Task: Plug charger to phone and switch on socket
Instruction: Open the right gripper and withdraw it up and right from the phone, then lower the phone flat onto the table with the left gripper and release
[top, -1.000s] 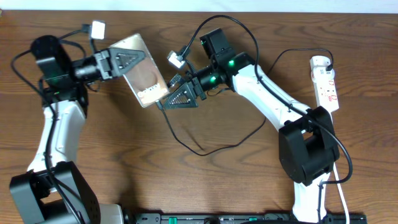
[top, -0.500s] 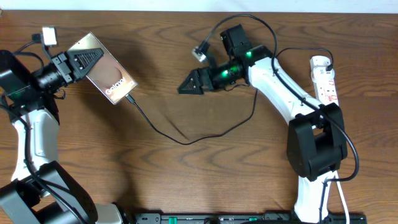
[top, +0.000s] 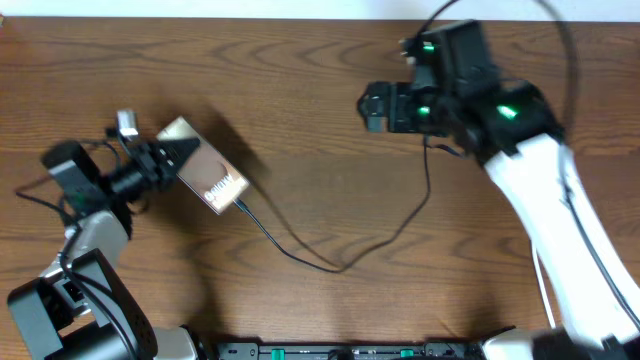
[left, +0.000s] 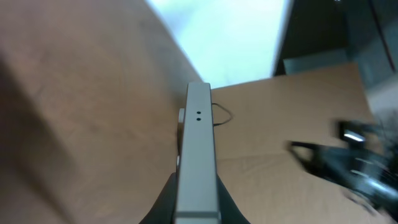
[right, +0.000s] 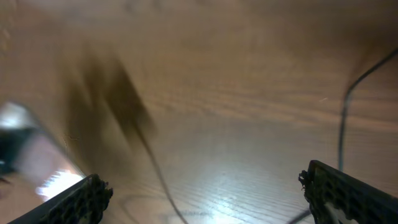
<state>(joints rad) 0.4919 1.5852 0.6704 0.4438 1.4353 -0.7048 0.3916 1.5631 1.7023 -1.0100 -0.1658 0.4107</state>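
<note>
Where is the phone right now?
The phone is at the left of the overhead view, clamped in the left gripper, with the black cable trailing from its end toward the middle.

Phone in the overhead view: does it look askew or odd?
The phone is not lying flat: the left gripper grips one end and holds it at a slant, with the charger plugged into its other end and trailing across the table. Nothing looks damaged.
</note>
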